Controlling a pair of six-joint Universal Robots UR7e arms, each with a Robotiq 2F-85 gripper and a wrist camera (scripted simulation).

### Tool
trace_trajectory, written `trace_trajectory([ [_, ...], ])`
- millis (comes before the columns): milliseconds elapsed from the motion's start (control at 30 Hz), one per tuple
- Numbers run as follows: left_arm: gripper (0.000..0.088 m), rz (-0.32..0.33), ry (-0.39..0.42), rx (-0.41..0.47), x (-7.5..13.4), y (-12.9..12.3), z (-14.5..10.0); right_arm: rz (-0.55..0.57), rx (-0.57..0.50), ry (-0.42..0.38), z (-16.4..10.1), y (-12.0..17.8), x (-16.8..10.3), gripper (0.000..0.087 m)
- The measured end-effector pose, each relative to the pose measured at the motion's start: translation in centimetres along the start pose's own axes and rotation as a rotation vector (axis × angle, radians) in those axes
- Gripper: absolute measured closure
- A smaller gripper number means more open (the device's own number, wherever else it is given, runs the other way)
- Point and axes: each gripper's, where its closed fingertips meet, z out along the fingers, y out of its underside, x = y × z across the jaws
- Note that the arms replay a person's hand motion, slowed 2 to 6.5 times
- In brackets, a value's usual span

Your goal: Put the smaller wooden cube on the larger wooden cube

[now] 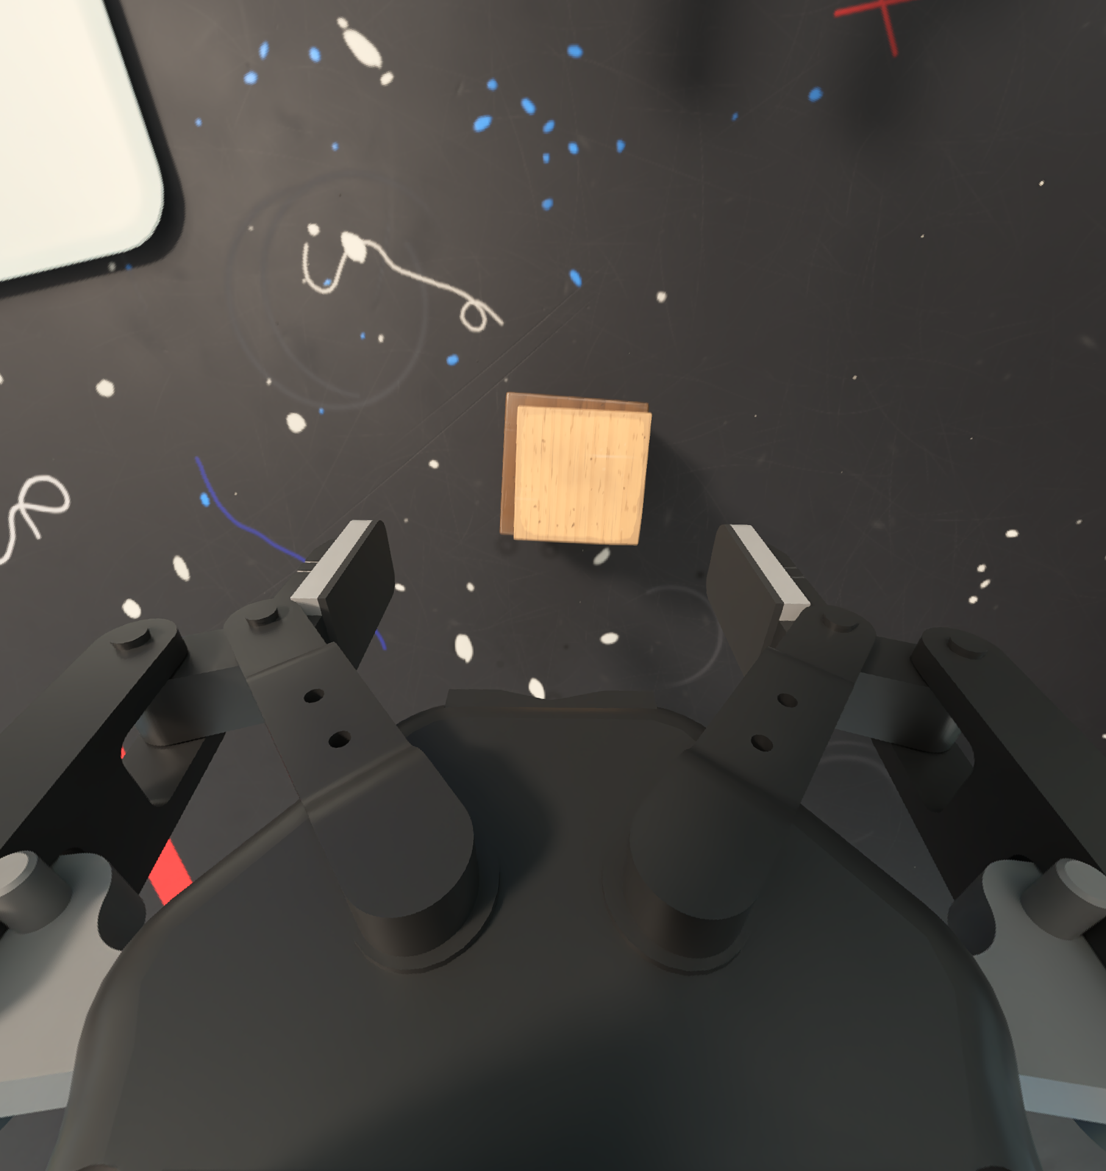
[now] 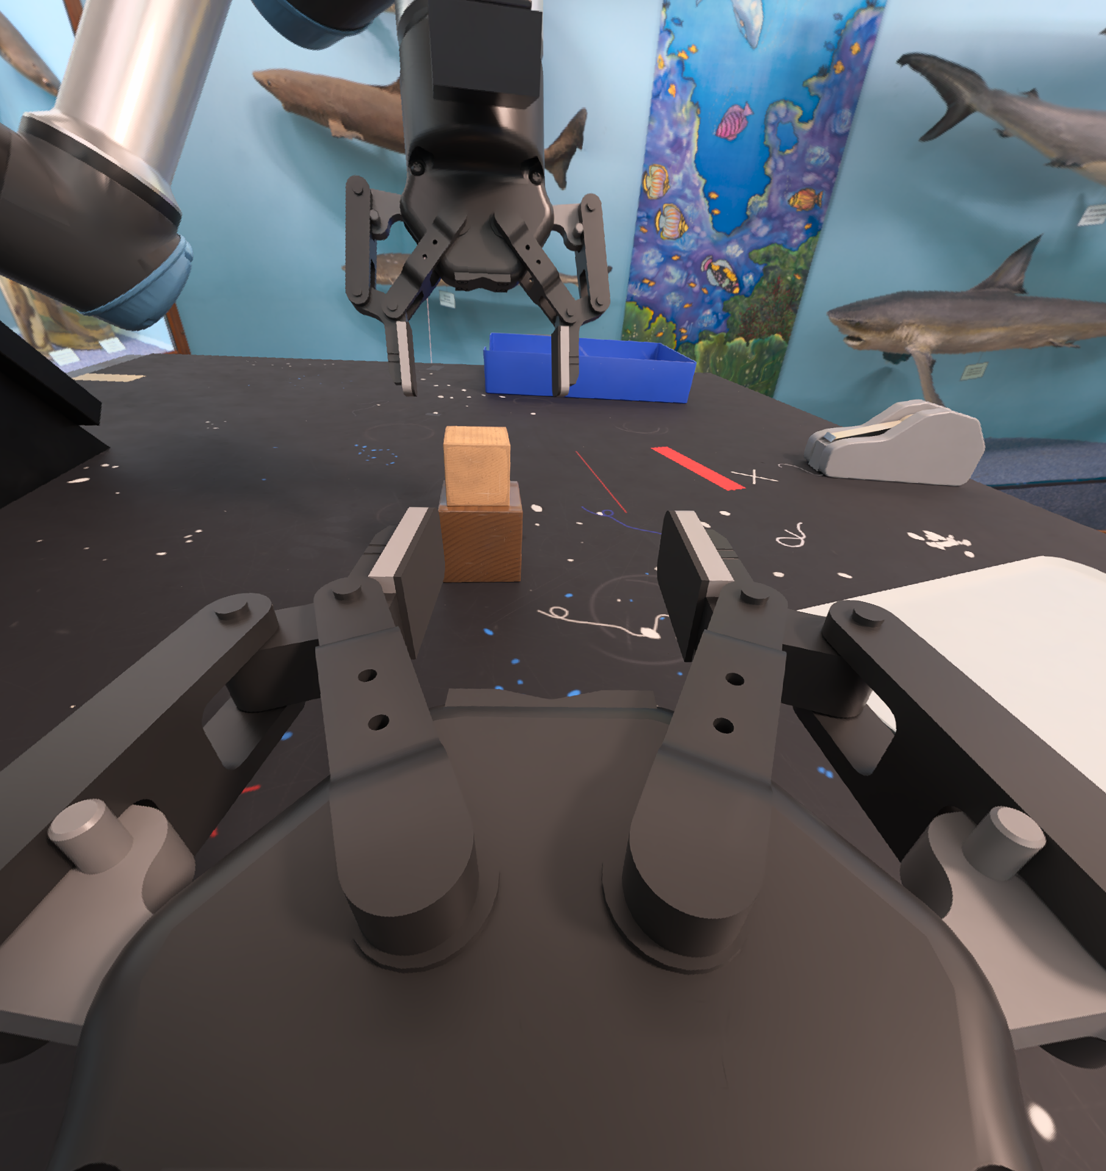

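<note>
Showing only sideways: blue bin [image 2: 591, 369]

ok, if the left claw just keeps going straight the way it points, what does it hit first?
Likely the smaller wooden cube, stacked on the larger wooden cube directly below the open left claw; depth is hard to judge.

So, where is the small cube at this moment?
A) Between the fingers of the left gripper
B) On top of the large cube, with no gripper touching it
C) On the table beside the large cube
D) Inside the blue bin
B: the small cube sits on the large cube, and the left gripper is open above it, clear of it, while the right gripper is open too.
</note>
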Motion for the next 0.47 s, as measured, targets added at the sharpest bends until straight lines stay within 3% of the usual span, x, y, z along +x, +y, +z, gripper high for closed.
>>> trace_trajectory([
  [467,0.0023,-0.076,-0.084,-0.009,-0.2,4.7,-2.8,-0.005,0.0,0.003,0.0,0.0,0.0,0.027],
])
